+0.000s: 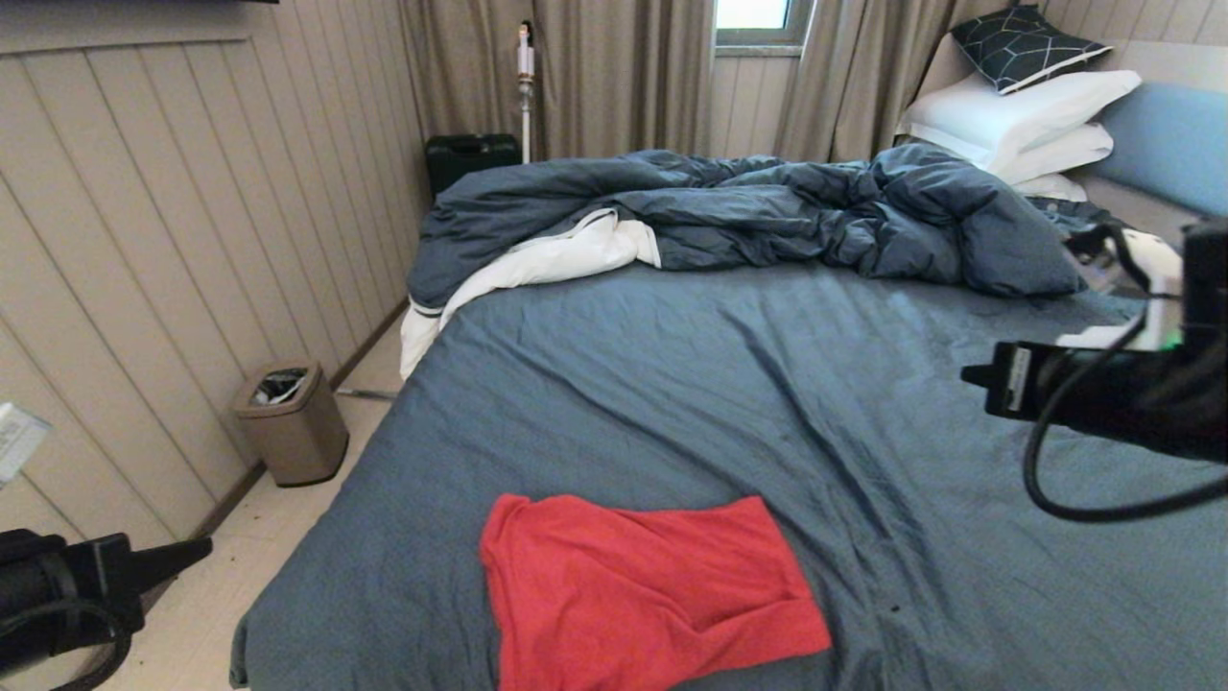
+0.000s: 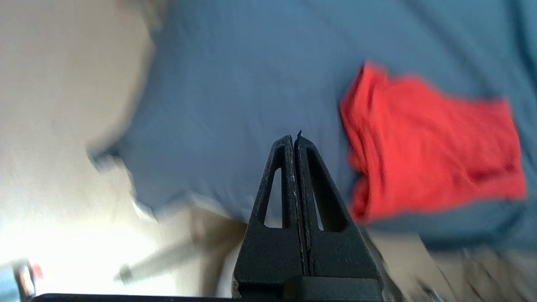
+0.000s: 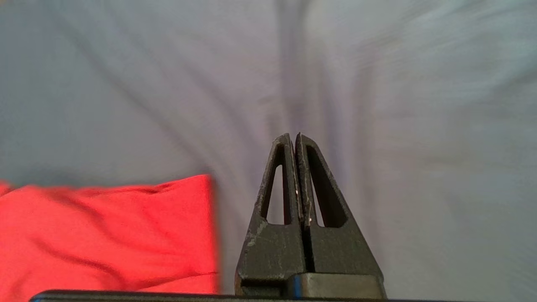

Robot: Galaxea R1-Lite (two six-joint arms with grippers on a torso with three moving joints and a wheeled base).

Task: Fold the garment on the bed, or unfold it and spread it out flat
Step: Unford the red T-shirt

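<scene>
The red T-shirt [image 1: 648,595] lies folded into a rough rectangle near the front edge of the bed [image 1: 729,384], its print hidden. It also shows in the left wrist view as the T-shirt [image 2: 428,151] and in the right wrist view as the T-shirt [image 3: 105,239]. My left gripper [image 1: 197,550] is shut and empty, low at the left off the bed over the floor; its tips [image 2: 294,138] hover near the bed's corner. My right gripper [image 3: 293,136] is shut and empty above the bare sheet, right of the shirt; in the head view both arms show.
A rumpled dark blue duvet [image 1: 748,216] with white lining lies across the far part of the bed, with white pillows [image 1: 1017,120] and a blue headboard [image 1: 1170,144] at the far right. A tan waste bin [image 1: 291,422] stands on the floor at the left wall.
</scene>
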